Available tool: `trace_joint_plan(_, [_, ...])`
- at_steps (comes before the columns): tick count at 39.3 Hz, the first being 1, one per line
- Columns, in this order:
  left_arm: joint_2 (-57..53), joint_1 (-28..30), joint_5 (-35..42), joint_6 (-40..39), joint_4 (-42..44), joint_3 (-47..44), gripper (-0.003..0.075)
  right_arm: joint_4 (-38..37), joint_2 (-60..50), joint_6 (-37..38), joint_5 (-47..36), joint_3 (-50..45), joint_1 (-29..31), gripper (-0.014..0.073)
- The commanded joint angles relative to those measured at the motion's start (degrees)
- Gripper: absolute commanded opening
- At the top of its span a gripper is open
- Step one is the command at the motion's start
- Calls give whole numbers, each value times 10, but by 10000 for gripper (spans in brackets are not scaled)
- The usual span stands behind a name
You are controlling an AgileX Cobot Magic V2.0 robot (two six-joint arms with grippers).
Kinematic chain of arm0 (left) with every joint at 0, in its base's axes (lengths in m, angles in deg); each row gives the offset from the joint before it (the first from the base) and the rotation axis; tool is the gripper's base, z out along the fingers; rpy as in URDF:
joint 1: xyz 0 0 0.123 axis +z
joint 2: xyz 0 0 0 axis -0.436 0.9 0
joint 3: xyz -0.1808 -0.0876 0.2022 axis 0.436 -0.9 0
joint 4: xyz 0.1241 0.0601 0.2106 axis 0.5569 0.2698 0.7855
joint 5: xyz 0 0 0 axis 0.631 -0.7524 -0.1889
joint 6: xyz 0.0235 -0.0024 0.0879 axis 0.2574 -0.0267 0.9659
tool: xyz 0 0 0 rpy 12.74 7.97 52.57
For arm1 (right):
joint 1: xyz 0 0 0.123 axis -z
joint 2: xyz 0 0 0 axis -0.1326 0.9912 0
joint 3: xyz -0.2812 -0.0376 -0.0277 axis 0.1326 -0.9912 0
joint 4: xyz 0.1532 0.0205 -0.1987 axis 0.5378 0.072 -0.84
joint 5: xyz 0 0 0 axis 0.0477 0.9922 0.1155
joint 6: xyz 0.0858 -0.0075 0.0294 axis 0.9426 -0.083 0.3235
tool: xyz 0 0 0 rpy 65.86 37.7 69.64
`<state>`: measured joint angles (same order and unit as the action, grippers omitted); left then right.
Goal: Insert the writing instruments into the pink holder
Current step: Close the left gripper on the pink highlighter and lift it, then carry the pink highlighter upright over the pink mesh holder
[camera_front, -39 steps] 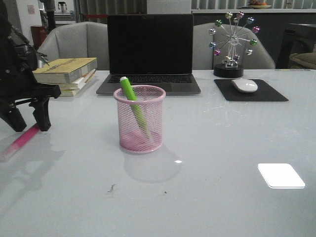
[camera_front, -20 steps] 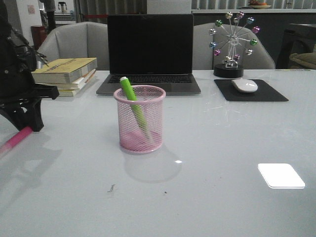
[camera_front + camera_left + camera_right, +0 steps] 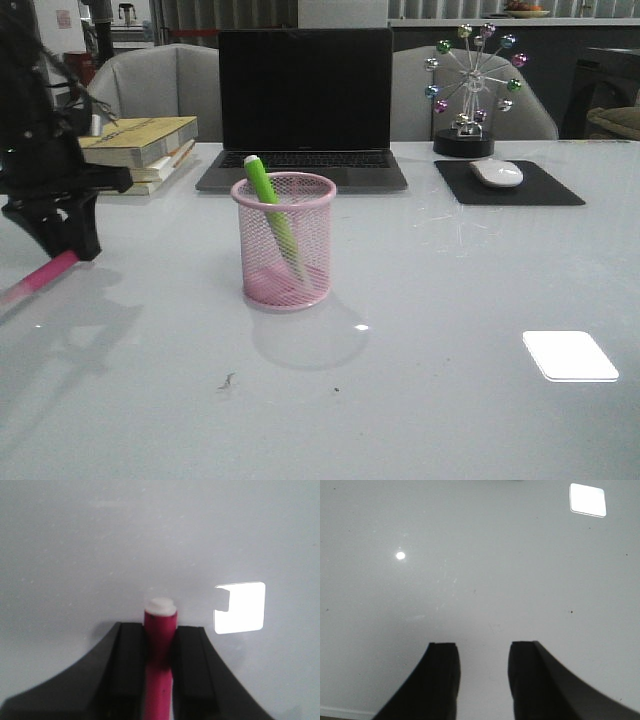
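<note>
A glossy pale grey table (image 3: pixel 450 400) fills the lower frame, with a pink mesh pen cup (image 3: pixel 285 242) standing on it at centre-left. Along the far edge, from upper left to upper right, sit a stack of books (image 3: pixel 145 150), an open laptop (image 3: pixel 304 110) with a dark screen, a small ferris-wheel ornament (image 3: pixel 468 90), and a black mouse pad (image 3: pixel 508 183) carrying a white mouse (image 3: pixel 496 173). A bright rectangular reflection (image 3: pixel 569 355) shows on the surface at lower right, and a small dark smudge (image 3: pixel 226 380) marks it near lower centre.
</note>
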<state>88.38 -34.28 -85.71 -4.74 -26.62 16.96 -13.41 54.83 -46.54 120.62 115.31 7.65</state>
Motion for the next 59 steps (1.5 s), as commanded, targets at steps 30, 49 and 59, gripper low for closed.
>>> trace_joint_plan(30, [-175,-209,406,55,-111,31,92,-8,-4,-2,-35,15,4,373])
trace_joint_plan(49, [-240,-283,691,54,-122,-163,92,-43,-4,-2,-28,15,4,373])
trace_joint_plan(59, [-259,-296,786,-14,-126,-290,92,-43,-4,-2,-28,15,4,373])
